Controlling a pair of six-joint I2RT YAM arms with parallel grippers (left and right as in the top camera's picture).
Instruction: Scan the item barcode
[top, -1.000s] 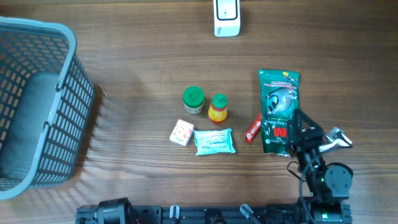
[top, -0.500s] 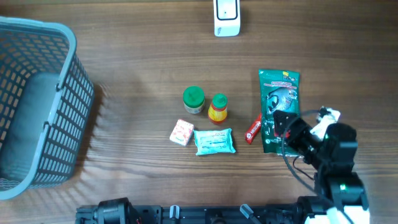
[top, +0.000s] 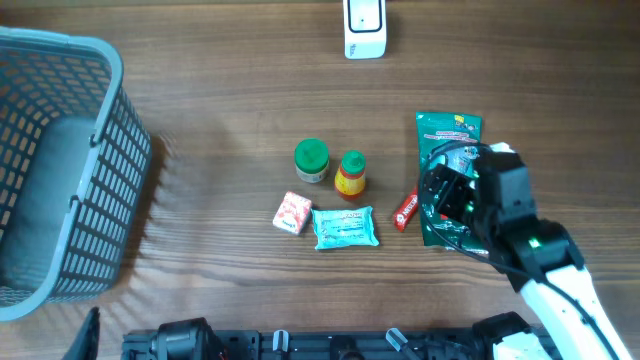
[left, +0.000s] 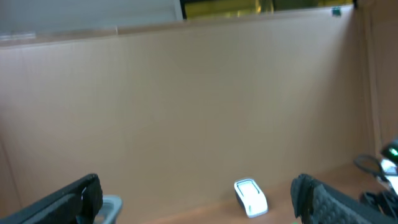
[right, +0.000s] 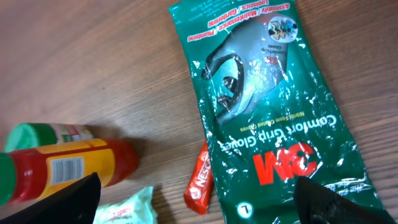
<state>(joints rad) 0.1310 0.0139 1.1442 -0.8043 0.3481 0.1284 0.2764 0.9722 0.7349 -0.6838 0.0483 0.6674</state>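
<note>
Right hand (top: 438, 195) spread wide and holding nothing, I am hovering it just above the green glove packet (right: 267, 118) lying flat on the tabletop (top: 220, 100), so gripping, lifting and scanning at the white scanner (top: 364, 27), well apart, are all remaining.

A plain tan wall (left: 186, 106) fills most of the view. The left tool (left: 199, 198) stands wide apart, its dark fingers (left: 78, 199) at 7 and 5 o'clock. Between them, at 6 o'clock, sits a white scanner (left: 250, 197).
</note>
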